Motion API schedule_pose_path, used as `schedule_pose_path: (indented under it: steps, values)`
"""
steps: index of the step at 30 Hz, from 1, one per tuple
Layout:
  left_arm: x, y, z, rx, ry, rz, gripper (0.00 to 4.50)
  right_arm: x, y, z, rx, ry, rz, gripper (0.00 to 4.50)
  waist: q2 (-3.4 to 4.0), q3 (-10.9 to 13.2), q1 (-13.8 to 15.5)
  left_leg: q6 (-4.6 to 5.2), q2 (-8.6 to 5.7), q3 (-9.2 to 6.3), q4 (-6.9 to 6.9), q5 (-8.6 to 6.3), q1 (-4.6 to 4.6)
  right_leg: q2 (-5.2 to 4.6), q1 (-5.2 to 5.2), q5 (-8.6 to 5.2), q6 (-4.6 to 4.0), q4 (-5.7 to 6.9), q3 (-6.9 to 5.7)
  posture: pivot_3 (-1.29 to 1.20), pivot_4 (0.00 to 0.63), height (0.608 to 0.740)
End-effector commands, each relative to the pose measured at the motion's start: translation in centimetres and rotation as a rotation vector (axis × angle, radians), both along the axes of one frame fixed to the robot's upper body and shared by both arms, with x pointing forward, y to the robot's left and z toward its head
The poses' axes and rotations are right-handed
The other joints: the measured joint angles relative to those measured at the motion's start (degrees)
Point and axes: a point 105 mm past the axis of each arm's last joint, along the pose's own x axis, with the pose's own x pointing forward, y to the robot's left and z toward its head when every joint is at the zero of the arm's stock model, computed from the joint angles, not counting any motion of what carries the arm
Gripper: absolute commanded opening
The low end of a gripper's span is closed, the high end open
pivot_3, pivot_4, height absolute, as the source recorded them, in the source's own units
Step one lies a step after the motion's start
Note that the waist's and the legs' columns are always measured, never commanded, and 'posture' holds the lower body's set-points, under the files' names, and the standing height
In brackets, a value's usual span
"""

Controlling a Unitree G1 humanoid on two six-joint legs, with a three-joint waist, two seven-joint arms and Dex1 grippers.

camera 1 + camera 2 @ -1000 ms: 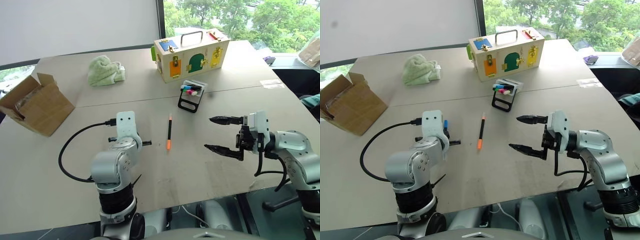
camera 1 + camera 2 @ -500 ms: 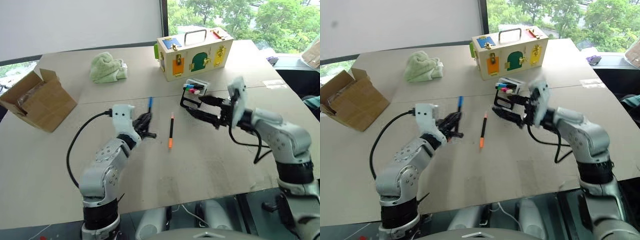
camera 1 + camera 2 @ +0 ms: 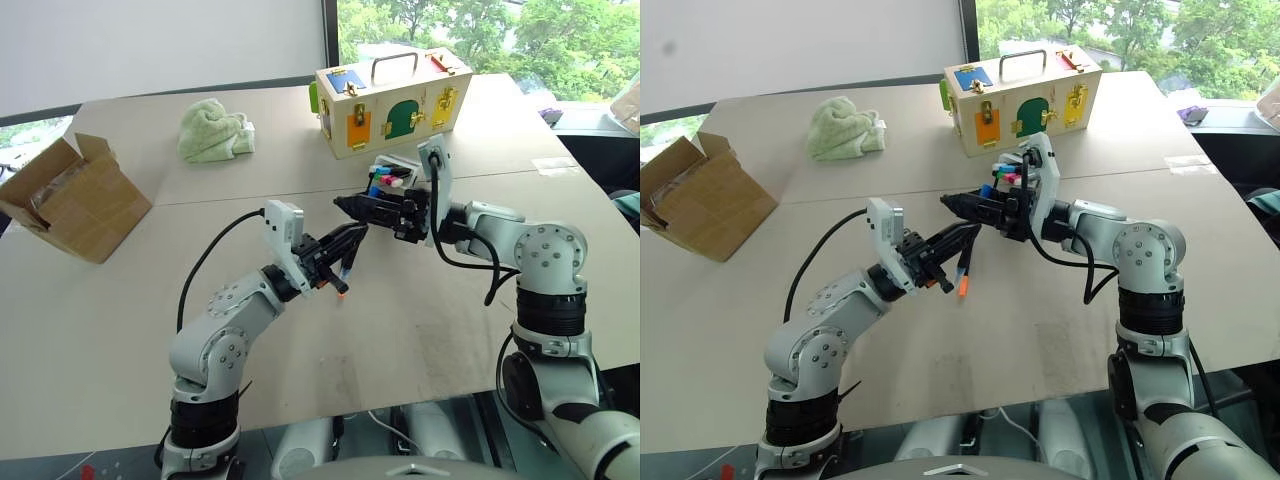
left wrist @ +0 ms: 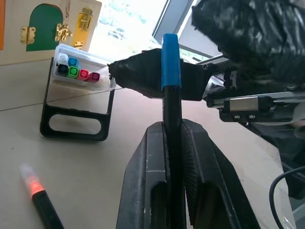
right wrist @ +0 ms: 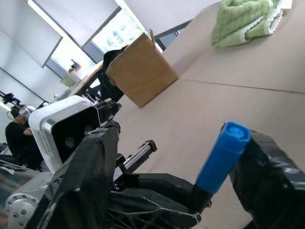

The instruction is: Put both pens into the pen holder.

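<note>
The left gripper (image 4: 172,143) is clamped on the blue-capped pen (image 4: 170,71), held above the counter (image 3: 420,330). Its barrel is mostly hidden between the fingers. The orange pen (image 4: 40,200) lies on the counter, partly cut off. The right gripper (image 5: 167,171) brackets the blue cap, jaws apart. The arms partly hide the holder (image 4: 76,100).

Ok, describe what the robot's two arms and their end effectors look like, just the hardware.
Both arms are silver-grey rounded segments with black bands at the joints. Each wrist carries a white boxy camera housing, and a black cable loops from it along the arm. The left end effector and right end effector each have two black, tapering fingers; the left fingers show ribbed inner pads.
</note>
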Motion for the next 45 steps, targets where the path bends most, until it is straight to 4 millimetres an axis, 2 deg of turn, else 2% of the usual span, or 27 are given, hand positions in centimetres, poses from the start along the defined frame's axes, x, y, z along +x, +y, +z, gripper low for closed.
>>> schedule_pose_path:
  steps: [1,3,4,5,6,7,8,11,14,19,22,24,27,29,35,45]
  values:
    - [-0.2,0.0,0.5,-0.026,-0.019,0.016,0.00,-1.0,0.1,1.9,0.042,-0.064,0.050,2.19,0.00,0.0,-0.1,0.00,0.00,0.01,0.00,0.00,0.02,0.00,0.01,0.00,0.00,0.01,0.01,0.00,0.150,0.740]
    - [-0.1,0.1,0.5,-0.029,-0.015,0.024,0.91,-1.3,0.3,2.0,0.043,-0.076,0.066,1.46,0.00,0.0,-0.2,0.00,0.00,0.01,0.00,0.00,0.02,0.03,0.01,0.00,0.00,0.02,0.01,0.00,0.150,0.740]
    - [-0.2,0.0,0.5,-0.029,-0.011,0.018,1.17,-1.5,0.4,2.0,0.046,-0.080,0.076,1.10,0.00,0.0,-0.4,0.00,0.00,0.01,0.00,0.00,0.04,0.04,0.01,0.00,0.00,0.03,0.02,0.00,0.150,0.740]
    - [-0.3,0.0,0.4,-0.021,-0.014,0.019,1.79,-1.7,0.5,2.1,0.048,-0.082,0.080,0.45,0.00,0.0,-0.5,0.00,0.01,0.00,0.00,0.00,0.04,0.06,0.01,0.00,0.00,0.04,0.02,0.00,0.150,0.740]
    - [-0.1,0.1,0.3,-0.010,-0.015,0.039,2.10,-1.6,0.5,2.1,0.044,-0.085,0.074,0.13,0.00,0.0,-0.8,0.00,0.01,0.01,0.00,0.00,0.04,0.06,0.01,0.00,0.00,0.04,0.03,0.00,0.150,0.740]
    - [0.1,0.2,0.2,-0.003,-0.016,0.055,2.46,-1.6,0.5,2.1,0.041,-0.087,0.067,0.01,0.00,0.0,-1.0,0.00,0.01,0.00,0.00,0.00,0.04,0.06,0.01,0.00,0.00,0.04,0.02,0.00,0.150,0.740]
    - [0.1,0.3,0.2,-0.003,-0.014,0.062,3.06,-1.5,0.5,2.2,0.040,-0.101,0.057,0.01,0.00,0.0,-1.1,0.00,0.01,0.01,0.00,0.00,0.04,0.06,0.02,0.00,0.00,0.05,0.03,0.00,0.150,0.740]
    - [0.3,0.9,0.3,0.006,-0.016,0.085,4.45,-1.0,0.1,3.0,0.039,-0.149,0.013,0.01,0.00,0.0,-1.3,0.01,0.01,0.01,0.01,0.00,0.07,0.06,0.05,0.00,0.01,0.05,0.03,0.00,0.150,0.740]
    - [0.2,1.8,1.0,0.008,-0.041,0.114,4.45,-0.3,-0.8,4.5,0.006,-0.297,-0.063,0.01,0.01,0.0,-1.3,0.00,0.01,0.00,0.01,0.00,0.09,0.07,0.05,0.00,0.01,0.07,0.02,0.00,0.150,0.740]
    - [-1.0,3.1,2.6,0.035,-0.090,0.101,4.45,-1.3,-1.2,10.0,0.010,-0.792,-0.133,0.01,0.04,0.1,-1.5,-0.07,0.01,0.03,0.01,0.05,0.10,0.11,0.03,-0.01,0.02,0.06,0.09,0.00,0.150,0.740]
    - [-1.7,3.6,2.9,0.091,-0.095,0.075,4.45,-1.5,-0.9,11.1,-0.101,-1.060,-0.160,0.01,0.04,0.1,-1.5,-0.24,0.04,0.03,-0.01,0.14,0.15,0.16,0.04,-0.01,0.02,0.04,0.08,0.00,0.150,0.740]
    - [-1.6,4.0,3.1,0.131,-0.104,0.089,4.45,-1.2,-0.7,11.3,-0.141,-1.160,-0.177,0.01,0.01,0.1,-1.4,-0.25,0.04,0.04,0.01,0.14,0.18,0.15,0.06,-0.01,0.03,0.05,0.09,0.00,0.150,0.740]
    - [-1.1,4.4,3.7,0.163,-0.136,0.116,4.45,-0.3,-0.2,10.0,-0.236,-1.283,-0.191,0.01,0.00,0.1,-1.3,-0.29,0.03,0.07,0.02,0.17,0.21,0.13,0.07,0.00,0.03,0.09,0.14,0.00,0.150,0.740]
    - [-0.8,4.4,3.9,0.208,-0.159,0.130,4.45,0.4,0.2,8.4,-0.314,-1.347,-0.174,0.01,-0.01,0.1,-1.3,-0.33,0.02,0.07,0.03,0.19,0.21,0.13,0.07,0.00,0.03,0.10,0.13,0.00,0.150,0.740]
    - [-0.6,4.7,4.9,0.244,-0.202,0.166,4.45,2.3,0.1,4.4,-0.464,-1.441,-0.121,0.01,-0.03,0.1,-1.3,-0.39,0.02,0.05,0.01,0.22,0.19,0.13,0.06,0.00,0.02,0.07,0.12,0.00,0.150,0.740]
    - [-1.2,4.8,4.2,0.277,-0.182,0.168,4.45,4.0,-0.5,2.2,-0.525,-1.432,-0.131,0.01,-0.05,0.2,-1.3,-0.41,0.04,0.04,0.00,0.23,0.20,0.12,0.06,0.00,0.02,0.08,0.14,0.00,0.150,0.740]
